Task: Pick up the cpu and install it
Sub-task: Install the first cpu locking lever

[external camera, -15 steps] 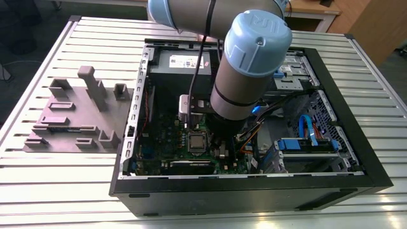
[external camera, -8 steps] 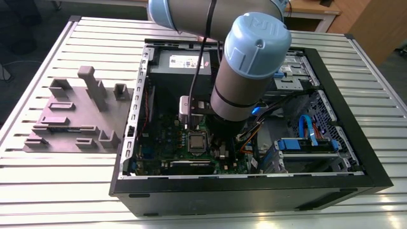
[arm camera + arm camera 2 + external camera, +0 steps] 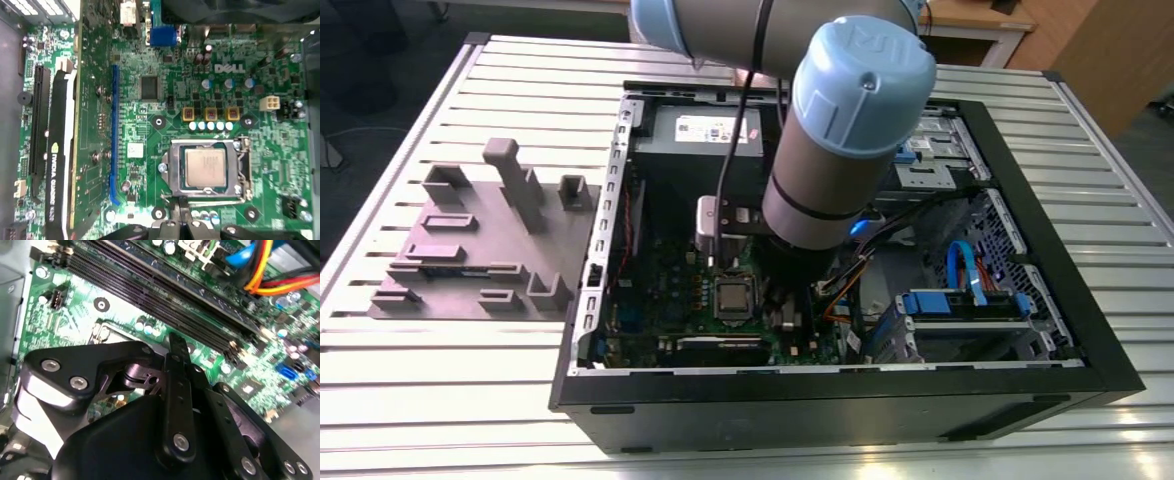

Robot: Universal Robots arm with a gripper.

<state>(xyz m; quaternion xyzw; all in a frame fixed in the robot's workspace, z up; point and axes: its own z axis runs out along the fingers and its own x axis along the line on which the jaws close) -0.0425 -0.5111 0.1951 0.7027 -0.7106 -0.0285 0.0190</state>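
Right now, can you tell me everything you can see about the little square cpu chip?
The cpu is a small flat square with a dull silvery metal top and a thin darker border. It lies flat and level inside the socket frame on the green motherboard, the frame surrounding it on all sides. In the exterior view it shows as a grey square just beside the arm. Nothing is gripping it.

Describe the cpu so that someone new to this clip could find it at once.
Start at the open computer case on the slatted table, then the green motherboard on its floor. Near the board's middle sits a silver socket frame; the cpu is the flat, pale metallic square inside it. Its pale, faintly lettered face sets it apart from the smaller black chip nearby.
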